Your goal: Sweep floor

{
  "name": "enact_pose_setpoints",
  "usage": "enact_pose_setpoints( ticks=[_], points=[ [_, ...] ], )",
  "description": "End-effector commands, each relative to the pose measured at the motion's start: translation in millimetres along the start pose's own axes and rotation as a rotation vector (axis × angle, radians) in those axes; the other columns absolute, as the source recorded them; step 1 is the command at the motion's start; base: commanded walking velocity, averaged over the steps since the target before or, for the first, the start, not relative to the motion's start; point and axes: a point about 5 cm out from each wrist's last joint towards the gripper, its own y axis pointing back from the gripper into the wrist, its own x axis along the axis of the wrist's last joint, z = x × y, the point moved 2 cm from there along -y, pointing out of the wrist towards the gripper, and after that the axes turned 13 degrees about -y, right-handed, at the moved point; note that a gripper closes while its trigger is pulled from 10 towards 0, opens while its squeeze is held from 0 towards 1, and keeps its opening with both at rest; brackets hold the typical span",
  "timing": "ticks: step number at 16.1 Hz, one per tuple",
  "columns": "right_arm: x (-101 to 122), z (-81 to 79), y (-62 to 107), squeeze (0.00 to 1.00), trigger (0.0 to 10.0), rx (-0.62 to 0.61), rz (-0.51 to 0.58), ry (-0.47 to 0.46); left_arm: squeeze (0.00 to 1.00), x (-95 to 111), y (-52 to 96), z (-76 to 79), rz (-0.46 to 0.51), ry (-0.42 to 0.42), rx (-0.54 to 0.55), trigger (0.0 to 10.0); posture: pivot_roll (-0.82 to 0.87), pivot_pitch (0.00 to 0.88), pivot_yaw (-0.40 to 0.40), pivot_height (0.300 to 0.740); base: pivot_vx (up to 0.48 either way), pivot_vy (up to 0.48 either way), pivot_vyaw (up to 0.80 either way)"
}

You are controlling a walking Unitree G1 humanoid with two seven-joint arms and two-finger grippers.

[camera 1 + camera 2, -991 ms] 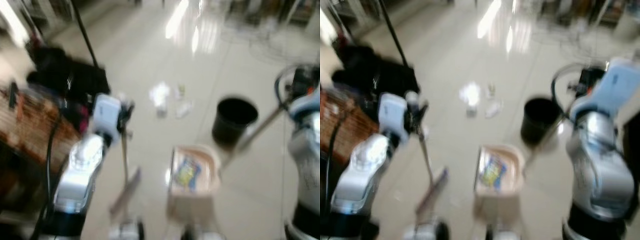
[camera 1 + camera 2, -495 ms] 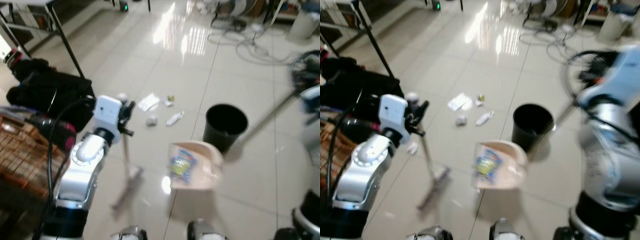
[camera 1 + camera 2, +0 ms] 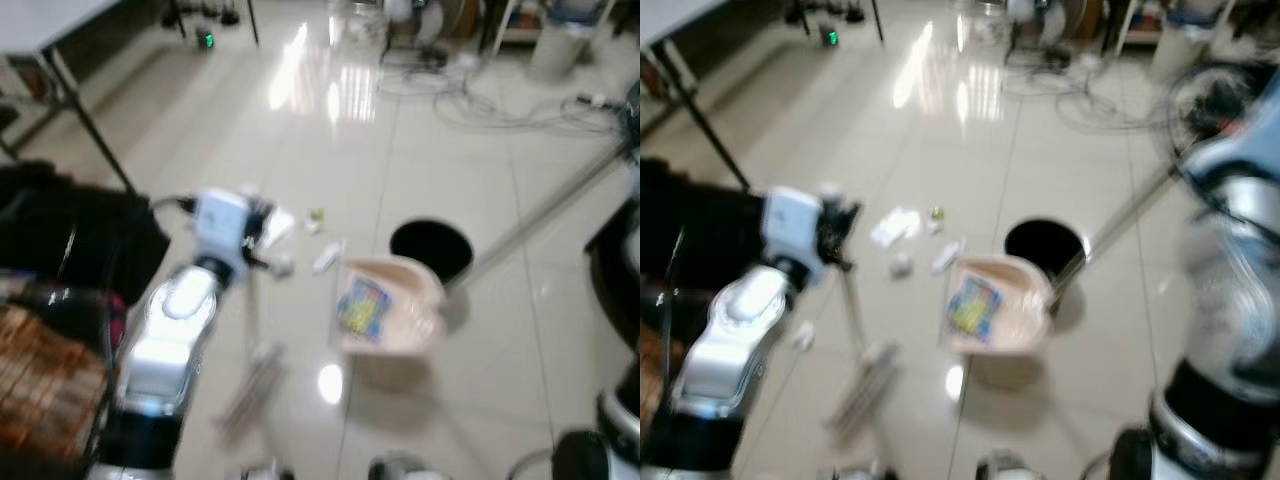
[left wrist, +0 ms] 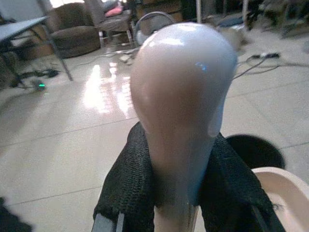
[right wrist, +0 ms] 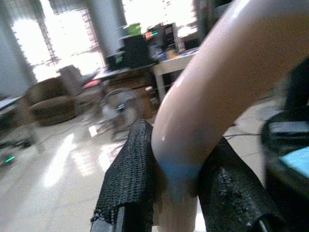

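No readable writing; left gripper (image 4: 176, 193) clamps pale broom handle (image 4: 181, 111); right gripper (image 5: 176, 188) clamps beige dustpan's (image 3: 390, 310) handle (image 5: 217, 92), colourful wrapper (image 3: 362, 307) inside.

Black jaws clamp the pale broom handle (image 4: 181, 121) above a glossy tiled floor (image 4: 58, 145).

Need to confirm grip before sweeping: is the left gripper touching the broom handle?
Touching. The left wrist view shows the black fingers pressed against both sides of the broom handle.
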Motion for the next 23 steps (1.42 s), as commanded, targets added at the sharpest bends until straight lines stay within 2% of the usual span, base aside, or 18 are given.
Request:
enact_pose_setpoints(
  ticks=[1,3,7,10,13,18,23],
  points=[
    [13.5,-13.4,-1.7,0.0,10.0,0.062,0.047,-0.048,0.0,2.3,2.9,-8.5,0.011,-0.02,0.025,10.0,-0.1,0.109,0.035,0.74,0.364,0.0,0.0],
    [19.3,-10.3,-5.1,0.0,10.0,0.058,0.062,-0.081,0.0,1.7,2.8,-8.5,0.01,-0.016,0.031,10.0,-0.1,0.104,0.027,0.74,0.364,0.0,0.0],
    [30.9,8.9,-11.1,0.0,10.0,0.009,0.113,-0.197,0.0,0.8,2.2,-9.4,0.011,-0.009,0.046,10.0,-0.1,0.09,0.029,0.74,0.366,0.0,0.0],
    [36.2,13.1,-12.8,0.0,10.0,-0.002,0.134,-0.226,0.0,0.6,1.2,-10.8,0.013,-0.009,0.046,10.0,-0.1,0.084,0.037,0.74,0.365,0.0,0.0],
    [42.5,18.0,-12.9,0.0,10.0,-0.008,0.152,-0.221,0.0,0.3,-1.4,-11.5,0.015,-0.011,0.04,10.0,-0.11,0.079,0.05,0.74,0.364,0.0,0.0],
    [46.2,24.3,-9.7,0.0,10.0,-0.026,0.151,-0.174,0.0,-2.2,-4.8,-3.7,0.014,0.0,0.013,10.0,-0.12,0.078,0.059,0.74,0.365,0.0,0.0],
    [43.7,28.3,-8.9,0.0,10.0,-0.038,0.137,-0.145,0.0,-3.0,-7.0,-3.1,0.018,0.003,0.011,10.0,-0.13,0.076,0.056,0.74,0.364,0.0,-0.74]
  ],
)
